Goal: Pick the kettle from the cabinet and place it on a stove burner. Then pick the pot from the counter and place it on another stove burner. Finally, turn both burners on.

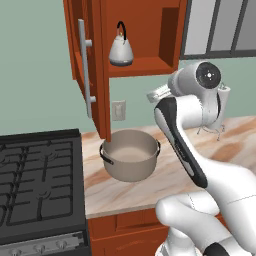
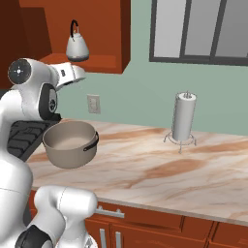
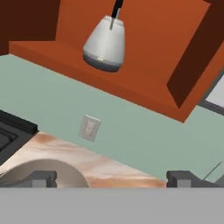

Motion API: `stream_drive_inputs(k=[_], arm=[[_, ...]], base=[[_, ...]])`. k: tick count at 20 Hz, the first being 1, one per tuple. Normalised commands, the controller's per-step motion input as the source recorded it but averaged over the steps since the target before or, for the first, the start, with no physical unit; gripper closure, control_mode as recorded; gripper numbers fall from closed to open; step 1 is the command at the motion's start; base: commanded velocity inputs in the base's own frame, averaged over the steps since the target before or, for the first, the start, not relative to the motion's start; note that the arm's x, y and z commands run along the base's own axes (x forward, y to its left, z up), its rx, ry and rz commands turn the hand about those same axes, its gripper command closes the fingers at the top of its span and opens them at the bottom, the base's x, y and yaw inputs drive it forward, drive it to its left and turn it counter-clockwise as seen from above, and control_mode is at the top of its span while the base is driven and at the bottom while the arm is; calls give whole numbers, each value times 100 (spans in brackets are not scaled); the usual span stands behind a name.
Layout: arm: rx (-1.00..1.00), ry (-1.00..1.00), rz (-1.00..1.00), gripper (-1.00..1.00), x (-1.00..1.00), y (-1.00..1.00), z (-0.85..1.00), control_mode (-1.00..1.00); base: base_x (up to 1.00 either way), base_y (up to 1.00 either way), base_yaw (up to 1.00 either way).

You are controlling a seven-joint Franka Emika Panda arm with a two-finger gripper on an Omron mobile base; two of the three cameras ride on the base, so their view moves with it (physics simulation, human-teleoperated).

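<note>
The small silvery kettle [image 1: 121, 50] [image 2: 77, 47] [image 3: 105, 46] stands upright on the bottom shelf of the open cabinet [image 1: 145, 66]. Its black handle arches up. My gripper [image 3: 111, 179] is open and empty, below and in front of the shelf, aimed at the wall below the kettle and well apart from it. The wide grey-beige pot [image 1: 131, 155] [image 2: 70, 143] sits on the marble counter [image 1: 150, 185] under the cabinet, beside the black stove [image 1: 35, 180]. Part of the pot's rim [image 3: 39, 173] shows by my left fingertip [image 3: 41, 178].
The open cabinet door [image 1: 87, 65] with its silver bar handle hangs out over the stove's right edge. A wall outlet [image 1: 118, 110] [image 3: 89, 127] is behind the pot. A paper towel holder [image 2: 184, 116] stands further right on the counter, below a window [image 2: 203, 29].
</note>
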Motion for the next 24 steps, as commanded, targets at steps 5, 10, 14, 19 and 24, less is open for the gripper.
stream_drive_inputs(k=[5,10,14,19,24], arm=[[0,-8,8,-100,1,10,30,-100],[7,0,0,-100,10,19,28,-100],[14,0,-3,-100,4,25,26,-100],[15,-1,0,-100,-12,1,16,-100],[16,-7,0,-100,0,0,21,-100]], base=[[0,0,0],[0,0,0],[0,0,0],[0,0,0],[0,0,0]])
